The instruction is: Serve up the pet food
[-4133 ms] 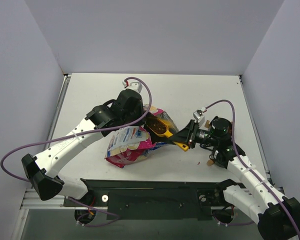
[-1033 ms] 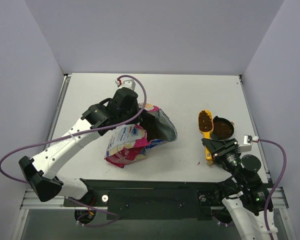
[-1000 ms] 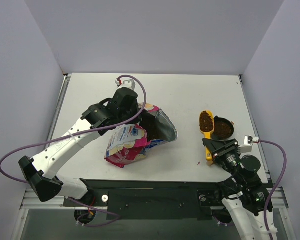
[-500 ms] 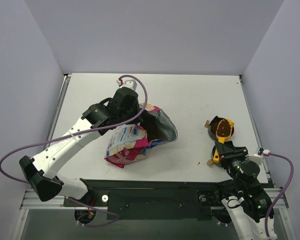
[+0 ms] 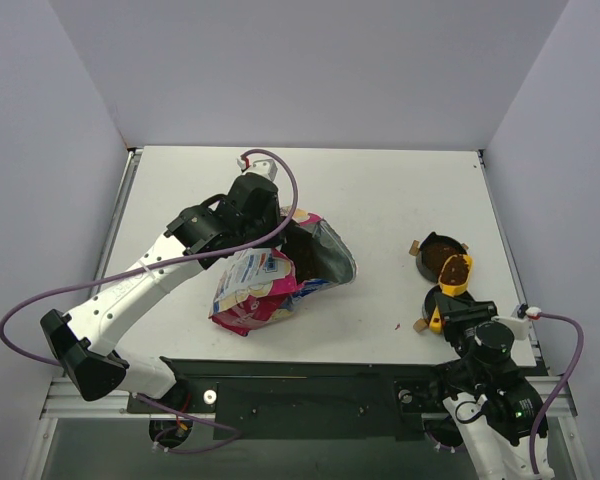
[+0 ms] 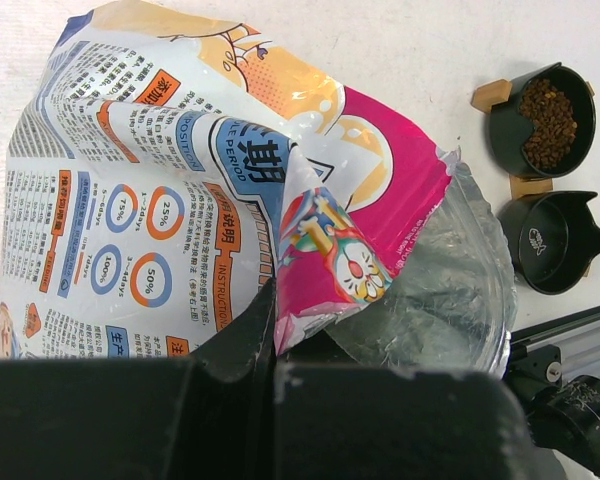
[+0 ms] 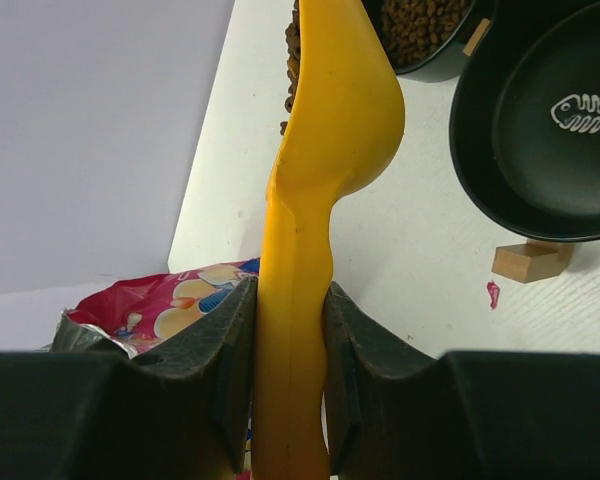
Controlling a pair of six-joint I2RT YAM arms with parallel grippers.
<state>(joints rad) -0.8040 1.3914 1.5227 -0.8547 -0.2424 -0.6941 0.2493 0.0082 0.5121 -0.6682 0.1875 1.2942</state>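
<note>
Right now the left gripper (image 6: 276,335) is pinched fully closed on the torn pink edge of the bag (image 6: 170,170). The bag lies on its side on the white table (image 5: 380,190), left of centre in the overhead view, with its silver-lined mouth gaping toward the right. At the lower right of that view the right gripper (image 7: 288,345) clamps the handle of a yellow scoop (image 7: 330,130). Its fingers (image 7: 230,350) press on either side, only as far apart as the handle is wide. The scoop is rolled onto its side, with its head at the near rim of a black bowl (image 6: 515,125). Pet food (image 6: 548,120), a heap of dark-brown kibble, lies in that bowl at the upper right of the left wrist view. More of the same pellets show in the hollow of the scoop and along its far edge at the top of the right wrist view. A second bowl (image 7: 540,170), black with a white fish outline on its floor, sits just beside the first. A small wooden block (image 7: 530,260) lies against its rim, and a red speck (image 7: 492,292) lies on the table nearby. Bag and bowls are well apart.
</note>
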